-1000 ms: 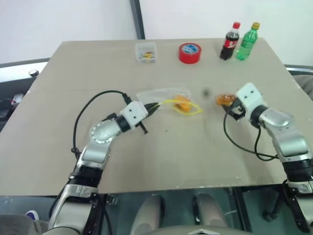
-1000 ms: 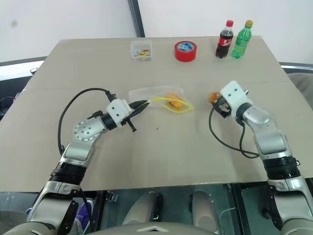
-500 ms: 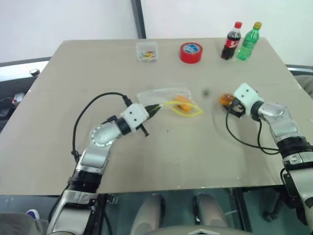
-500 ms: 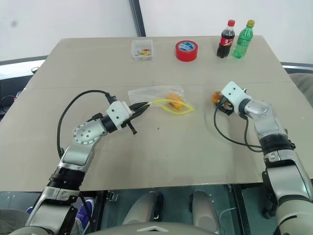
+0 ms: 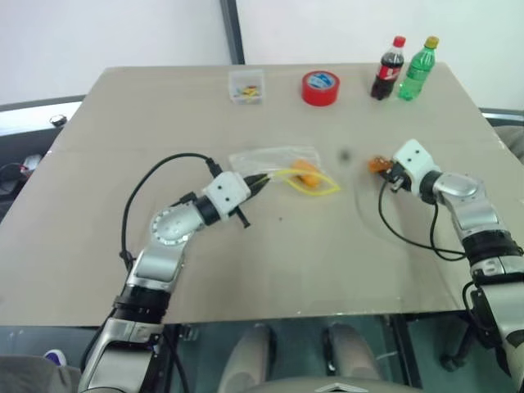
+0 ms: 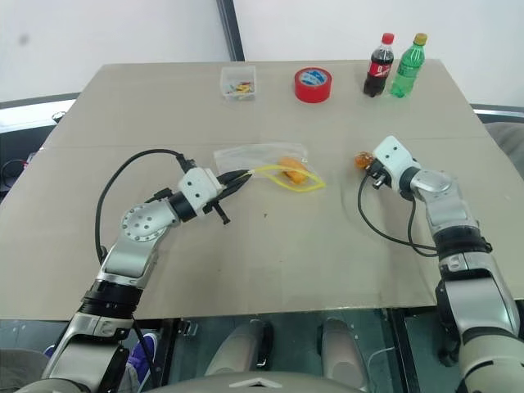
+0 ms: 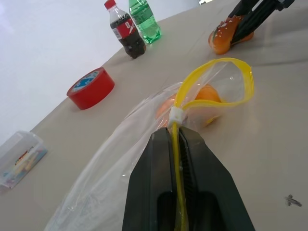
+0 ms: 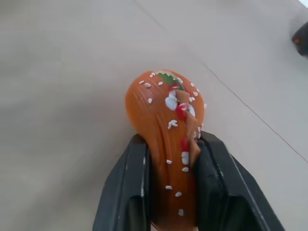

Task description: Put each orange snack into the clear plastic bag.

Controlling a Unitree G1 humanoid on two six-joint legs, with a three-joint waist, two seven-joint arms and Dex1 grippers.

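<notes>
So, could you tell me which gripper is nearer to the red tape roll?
Right, I'd judge, though narrowly. The left gripper pinches the clear plastic bag's yellow seal mid-table, below the red tape roll. The right gripper, clamped on an orange snack, sits farther right.

The orange snack (image 8: pixel 166 139) looks glossy and smooth, its skin dotted with pale seed-like specks, and the black fingers (image 8: pixel 122 192) beside it look like matt plastic. The clear plastic bag (image 7: pixel 120 144) is thin, crinkly, see-through film with an opaque yellow seal strip (image 7: pixel 226 79). The table (image 5: pixel 327 262) is a flat, matt beige surface.
</notes>
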